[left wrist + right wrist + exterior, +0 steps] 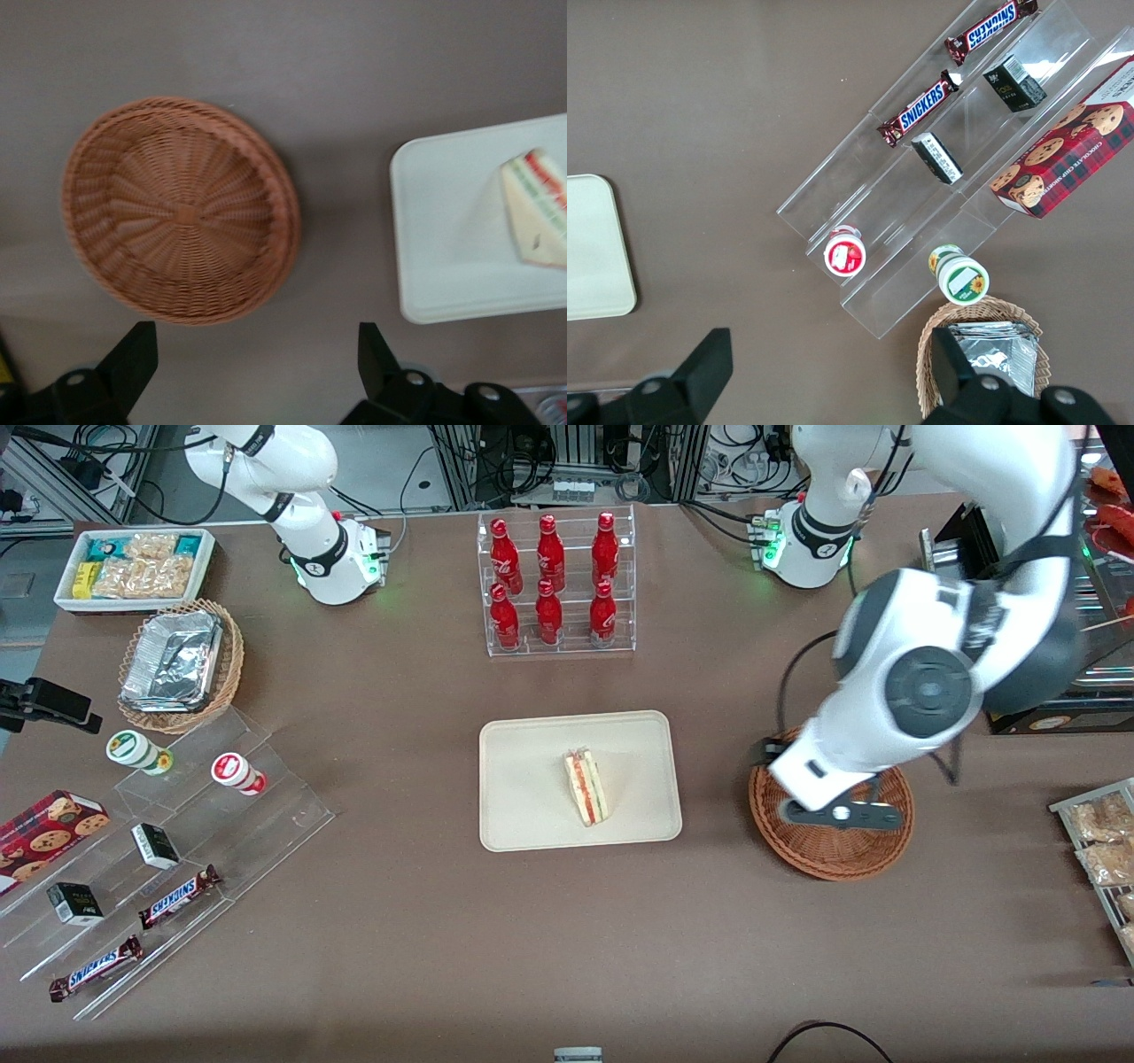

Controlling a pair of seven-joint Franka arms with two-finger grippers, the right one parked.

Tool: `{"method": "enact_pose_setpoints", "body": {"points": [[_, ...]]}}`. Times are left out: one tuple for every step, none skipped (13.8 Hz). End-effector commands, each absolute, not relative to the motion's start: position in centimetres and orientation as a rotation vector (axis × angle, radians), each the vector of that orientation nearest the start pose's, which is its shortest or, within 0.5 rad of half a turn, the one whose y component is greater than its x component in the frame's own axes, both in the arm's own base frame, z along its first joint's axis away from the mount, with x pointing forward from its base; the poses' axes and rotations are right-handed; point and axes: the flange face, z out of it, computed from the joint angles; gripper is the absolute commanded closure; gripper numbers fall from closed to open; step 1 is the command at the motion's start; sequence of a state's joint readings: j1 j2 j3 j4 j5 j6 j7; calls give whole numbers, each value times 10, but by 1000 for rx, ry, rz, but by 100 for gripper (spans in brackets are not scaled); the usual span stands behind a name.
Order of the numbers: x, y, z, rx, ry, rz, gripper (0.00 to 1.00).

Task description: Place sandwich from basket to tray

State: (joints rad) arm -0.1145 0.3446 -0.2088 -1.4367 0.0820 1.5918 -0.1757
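Observation:
The sandwich, a pale wedge with red, orange and green layers, lies on the cream tray at the table's middle. In the left wrist view the sandwich rests on the tray, apart from the basket. The reddish-brown wicker basket stands beside the tray toward the working arm's end, and the basket holds nothing. My gripper hovers above the basket. In the wrist view the gripper is open, with only bare table between its fingers.
A clear rack of red bottles stands farther from the front camera than the tray. Toward the parked arm's end are a white snack bin, a tan basket with foil and a stepped acrylic stand. Snack packets lie at the working arm's end.

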Motion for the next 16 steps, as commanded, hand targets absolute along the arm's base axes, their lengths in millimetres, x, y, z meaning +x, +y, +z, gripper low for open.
{"method": "enact_pose_setpoints", "body": {"points": [[582, -145, 513, -3048, 400, 284, 0], [575, -129, 522, -3044, 392, 299, 0], [570, -118, 531, -3042, 369, 312, 0], [566, -108, 538, -3042, 344, 317, 0], [564, -94, 547, -3046, 321, 314, 0], [555, -85, 561, -3041, 374, 318, 0], [551, -63, 568, -3042, 421, 348, 0], [545, -51, 580, -3042, 433, 346, 0], [540, -46, 590, -3042, 428, 350, 0], [539, -39, 599, -3046, 410, 344, 0], [539, -36, 605, -3049, 400, 335, 0], [536, -28, 611, -3052, 375, 331, 0], [534, -26, 616, -3052, 369, 322, 0], [533, -27, 617, -3052, 369, 312, 0], [534, -27, 617, -3052, 369, 308, 0], [534, -27, 616, -3054, 368, 307, 0]]}}
